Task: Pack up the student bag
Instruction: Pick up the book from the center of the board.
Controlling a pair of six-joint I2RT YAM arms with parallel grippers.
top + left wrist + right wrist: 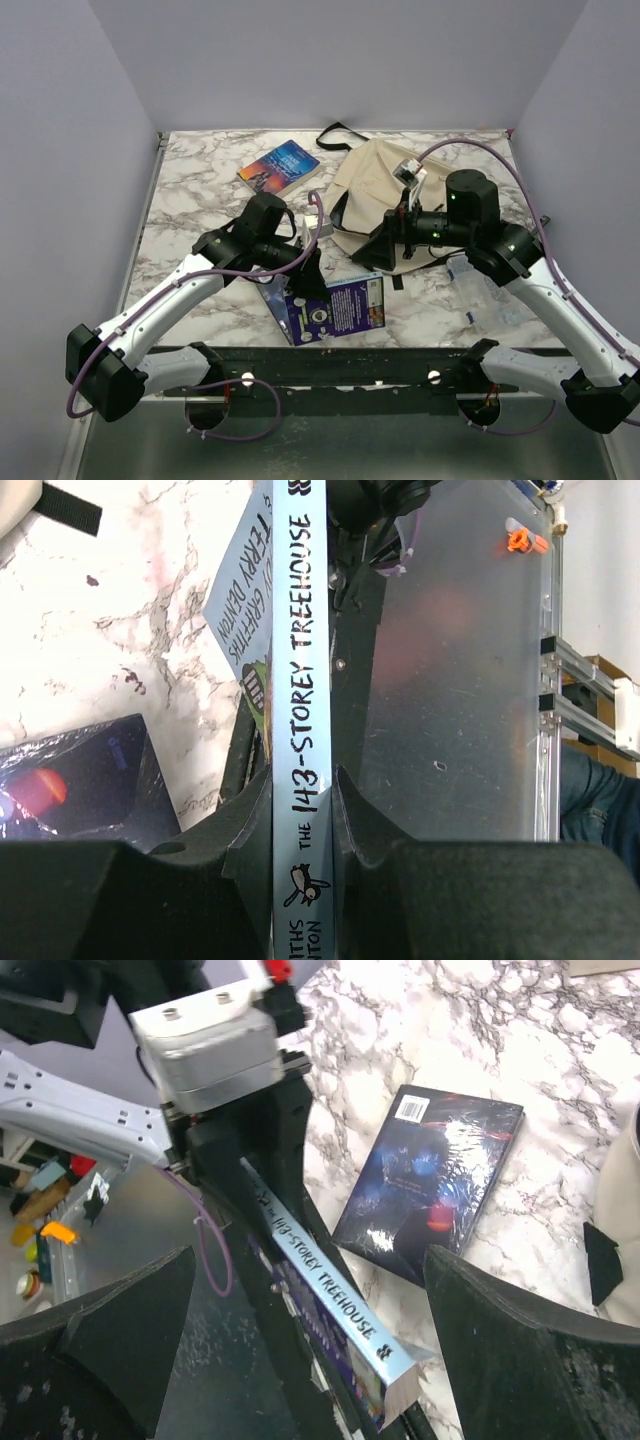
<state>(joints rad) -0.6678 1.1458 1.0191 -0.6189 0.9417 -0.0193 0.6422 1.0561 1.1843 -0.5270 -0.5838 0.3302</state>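
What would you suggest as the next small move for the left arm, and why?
Probably hold the left gripper steady so the right gripper can take the book. The left one is shut on the spine of The 143-Storey Treehouse book, the bag lies close by, and the right gripper stands open, holding nothing.

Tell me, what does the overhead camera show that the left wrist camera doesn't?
Only overhead: the cream-beige fabric backpack. Only the left wrist: the pale blue book spine reading "The 143-Storey Treehouse", clamped in the left end effector. Both: the dark glossy book lying flat on the white marble table.
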